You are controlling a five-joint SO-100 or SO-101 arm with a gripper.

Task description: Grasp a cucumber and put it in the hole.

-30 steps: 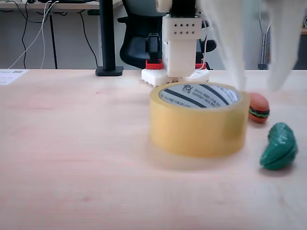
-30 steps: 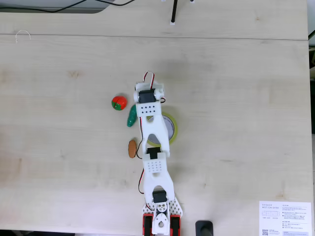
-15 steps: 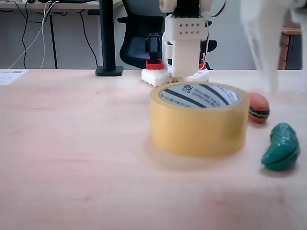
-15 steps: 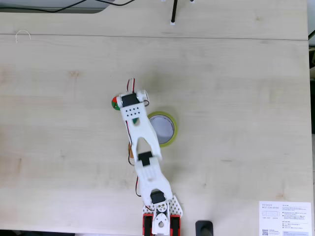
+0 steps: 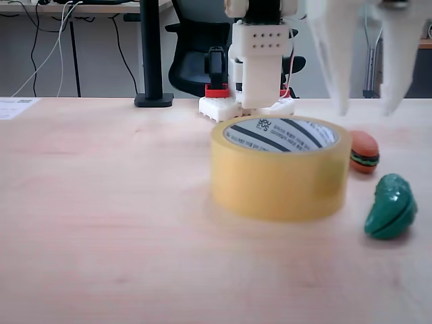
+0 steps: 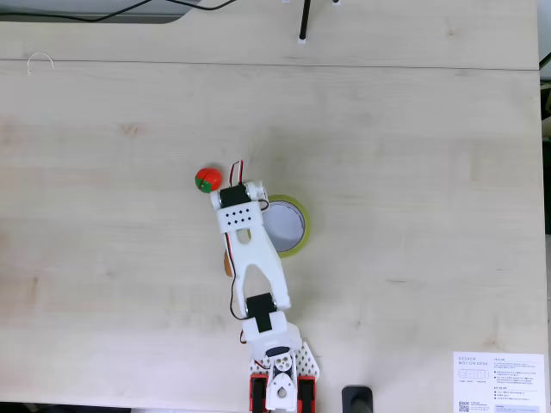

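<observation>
2 white fingers [image 5: 337, 61] of the tool [image 5: 364, 108] hang blurred in the low fixed view, spread apart with open air between them and nothing held. Their tips hover above the cucumber [image 5: 390, 206], which lies on the pale wooden surface [image 5: 101, 223] just right of the tape roll [image 5: 280, 177], apart from it. The hole [image 5: 280, 133] in the roll shows its white core with black stripes. Behind the cucumber, beside the roll's far right edge, sits the small burger [image 5: 364, 151]. Half a second ago only 1 blurred finger showed, further right; now both stand over the cucumber, which has turned a little and sits slightly lower and further left.

From above, in the other fixed view, the white arm [image 6: 254, 258] reaches up from its base [image 6: 277, 387] at the bottom edge. Its wrist end lies just left of the tape roll [image 6: 297, 245] and covers the cucumber, so the fingers cannot be made out here. The tomato [image 6: 207, 179] now lies clear, up-left of the wrist; half a second ago the wrist overlapped it. A sliver of the burger [image 6: 227, 264] shows left of the forearm.
</observation>
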